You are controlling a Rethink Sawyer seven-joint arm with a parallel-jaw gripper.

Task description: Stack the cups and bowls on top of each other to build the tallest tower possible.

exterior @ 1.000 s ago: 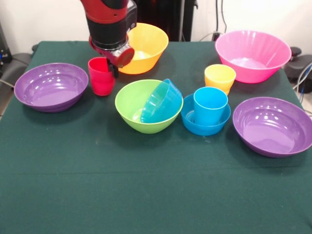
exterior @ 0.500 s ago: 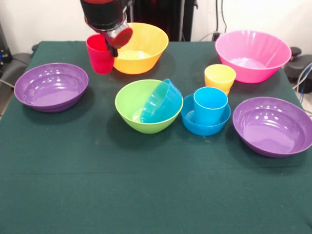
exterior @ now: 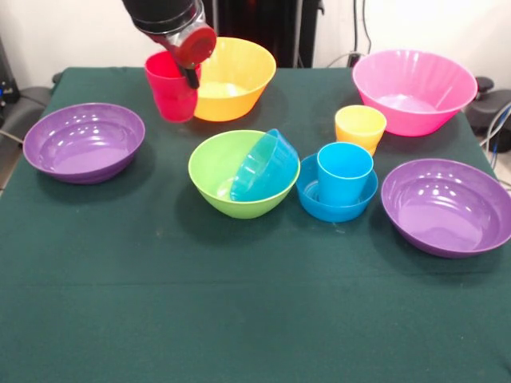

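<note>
Lab setup: green-clothed table [exterior: 239,319], loose cables [exterior: 499,120] (bare white wall [exterior: 72,32])

We see a black cylindrical arm end [exterior: 164,13] with a silvery band below. A round red cap [exterior: 196,46] sits at its lower edge.

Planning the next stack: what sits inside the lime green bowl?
A small blue bowl lies tilted on its side inside the lime green bowl. Whatever lies beneath it is hidden.
</note>
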